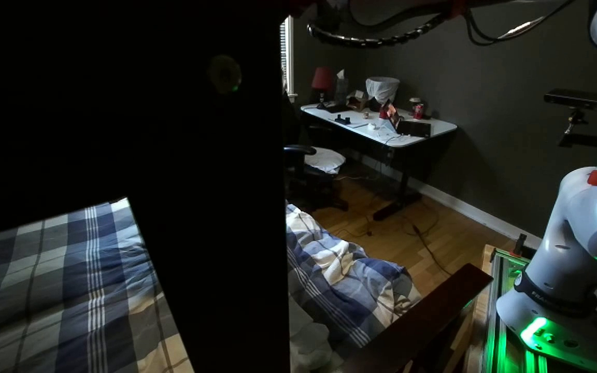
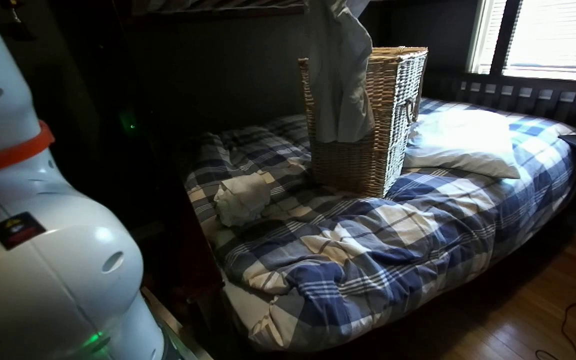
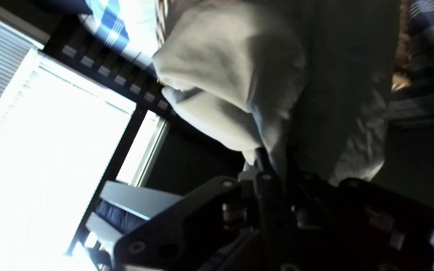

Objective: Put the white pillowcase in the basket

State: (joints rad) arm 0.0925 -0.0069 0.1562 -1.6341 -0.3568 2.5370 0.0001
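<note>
In an exterior view, the arm stands leftmost; a cloth lies crumpled on the bed; the pillowcase, which the wrist view shows pinched in the gripper, hangs before the basket; rightward lies a pillow.

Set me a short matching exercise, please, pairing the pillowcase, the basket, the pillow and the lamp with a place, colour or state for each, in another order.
Column one
1. pillowcase
2. basket
3. pillow
4. lamp

Column two
A. red-shaded, on the desk
B. lying beside the wicker container
C. woven, standing on the bed
D. hanging from the gripper

Right pairs: 1-D, 2-C, 3-B, 4-A
</note>
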